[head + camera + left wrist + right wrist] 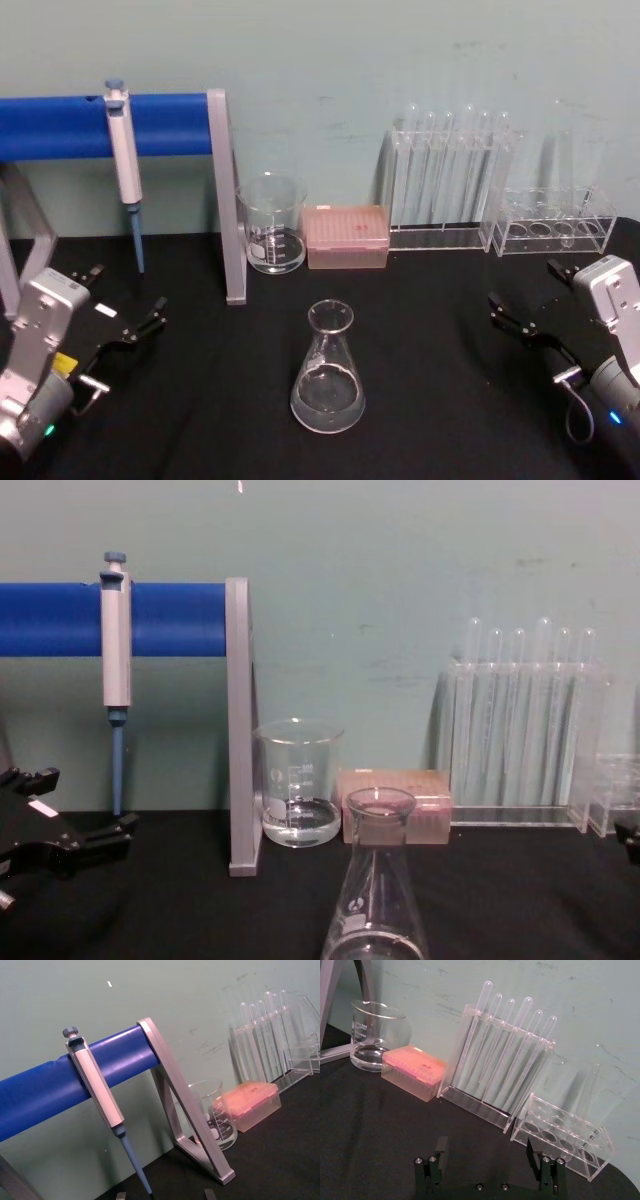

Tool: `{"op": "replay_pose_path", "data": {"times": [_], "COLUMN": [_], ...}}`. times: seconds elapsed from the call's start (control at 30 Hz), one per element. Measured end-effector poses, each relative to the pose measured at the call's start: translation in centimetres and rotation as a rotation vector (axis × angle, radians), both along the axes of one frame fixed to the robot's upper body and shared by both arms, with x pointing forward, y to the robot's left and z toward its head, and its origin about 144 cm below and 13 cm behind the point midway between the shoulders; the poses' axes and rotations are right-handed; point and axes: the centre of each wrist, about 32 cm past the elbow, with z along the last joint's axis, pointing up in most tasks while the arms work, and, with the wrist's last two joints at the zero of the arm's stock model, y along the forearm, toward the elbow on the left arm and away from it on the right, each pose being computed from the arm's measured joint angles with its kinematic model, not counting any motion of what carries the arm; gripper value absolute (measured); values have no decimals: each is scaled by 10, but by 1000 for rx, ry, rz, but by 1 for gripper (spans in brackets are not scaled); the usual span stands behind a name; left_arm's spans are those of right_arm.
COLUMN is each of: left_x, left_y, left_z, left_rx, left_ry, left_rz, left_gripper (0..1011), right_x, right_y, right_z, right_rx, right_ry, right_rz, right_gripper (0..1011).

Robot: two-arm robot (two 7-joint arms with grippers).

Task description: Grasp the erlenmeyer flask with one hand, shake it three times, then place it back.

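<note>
The erlenmeyer flask (328, 372) stands upright on the black table, front and centre, with a little clear liquid in its wide base. The chest view shows the flask (375, 905) close up at the bottom middle. My left gripper (128, 290) rests open at the left, well apart from the flask, and its black fingers (110, 830) enter the chest view low on the left. My right gripper (522, 283) rests open at the right, also away from the flask. In the right wrist view this gripper (485, 1152) has nothing between its fingers.
Behind the flask stand a glass beaker (272, 225) and a pink tip box (345, 236). A test tube rack (450, 180) and a low clear rack (555, 222) stand at the back right. A pipette (125, 160) hangs on the blue bar stand (170, 122) at the back left.
</note>
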Motion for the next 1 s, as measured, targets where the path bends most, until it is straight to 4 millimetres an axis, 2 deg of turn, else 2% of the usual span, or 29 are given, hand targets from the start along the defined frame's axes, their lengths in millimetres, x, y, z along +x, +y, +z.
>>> {"op": "replay_pose_path", "data": {"times": [0.43,1.0], "left_x": [0,0], "left_y": [0,0], "left_z": [0,0], "left_rx": [0,0], "left_ry": [0,0], "left_rz": [0,0], "left_gripper": [1001,1001], "right_x": [1,-15], "right_y": [-8,-24], "right_z": [8,27], "right_rx": [17,93], "right_ry": [36,75], "right_rz": [33,164], "right_gripper": [1002,1003]}}
